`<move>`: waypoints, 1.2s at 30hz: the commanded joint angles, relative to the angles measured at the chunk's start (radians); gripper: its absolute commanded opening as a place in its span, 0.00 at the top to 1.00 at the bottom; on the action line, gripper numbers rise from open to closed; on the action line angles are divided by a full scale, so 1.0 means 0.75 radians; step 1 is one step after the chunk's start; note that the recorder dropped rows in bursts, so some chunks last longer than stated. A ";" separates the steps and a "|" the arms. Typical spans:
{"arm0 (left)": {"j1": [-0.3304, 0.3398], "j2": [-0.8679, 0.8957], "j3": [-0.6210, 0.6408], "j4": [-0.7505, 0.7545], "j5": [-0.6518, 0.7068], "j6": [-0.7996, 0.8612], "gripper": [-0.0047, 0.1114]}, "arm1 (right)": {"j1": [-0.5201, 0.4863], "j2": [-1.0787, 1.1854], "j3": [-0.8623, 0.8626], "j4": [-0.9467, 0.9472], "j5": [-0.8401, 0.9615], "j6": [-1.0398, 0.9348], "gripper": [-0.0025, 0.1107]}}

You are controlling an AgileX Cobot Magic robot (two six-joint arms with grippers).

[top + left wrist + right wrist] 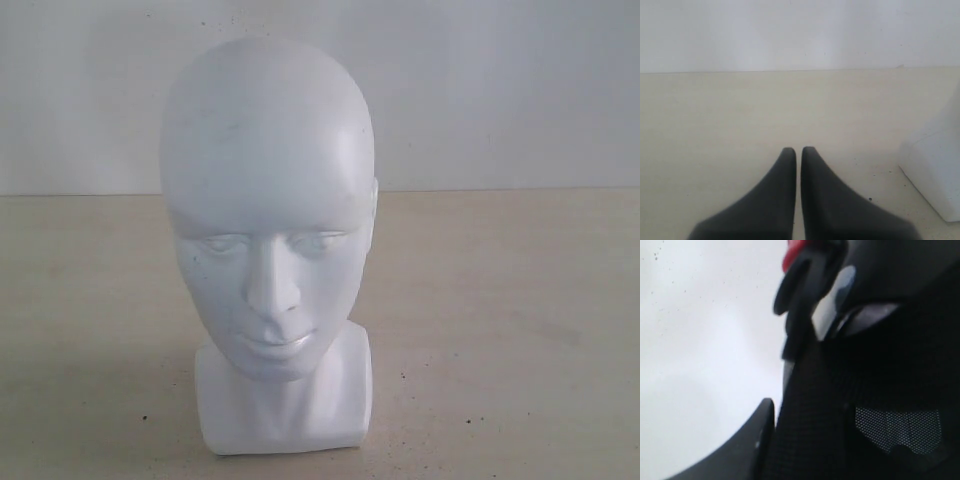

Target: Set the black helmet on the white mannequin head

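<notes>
The white mannequin head (268, 240) stands upright on its squarish base on the beige table, facing the exterior camera, bare on top. No arm or gripper shows in that view. A corner of its base (935, 175) lies off to one side of my left gripper (798, 152), whose dark fingers are shut with nothing between them, low over the table. The black helmet (880, 390) fills the right wrist view: padded mesh interior, strap and red buckle (795, 255). My right gripper (785, 415) is clamped on its edge; one finger (757, 440) shows, the other is hidden behind the padding.
A pale wall (500, 90) rises behind the beige table (500, 330). Small dark specks dot the tabletop around the head's base.
</notes>
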 commanded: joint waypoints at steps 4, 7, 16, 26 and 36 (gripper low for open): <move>-0.004 -0.005 0.004 -0.010 -0.001 -0.012 0.92 | -0.001 -0.029 -0.135 -0.109 -0.102 0.216 0.98; -0.004 -0.005 0.004 -0.010 -0.001 -0.012 0.92 | -0.001 -0.029 -0.145 -0.106 -0.173 0.280 0.98; -0.004 -0.005 0.004 -0.010 -0.001 -0.012 0.92 | -0.001 -0.032 -0.173 0.249 -0.187 0.104 0.98; -0.004 -0.005 0.004 -0.010 -0.001 -0.012 0.92 | -0.046 -0.032 -0.167 1.281 -0.776 -0.536 0.98; -0.004 -0.005 0.004 -0.010 -0.001 -0.012 0.92 | -0.250 -0.032 0.244 1.862 -1.823 -0.498 0.98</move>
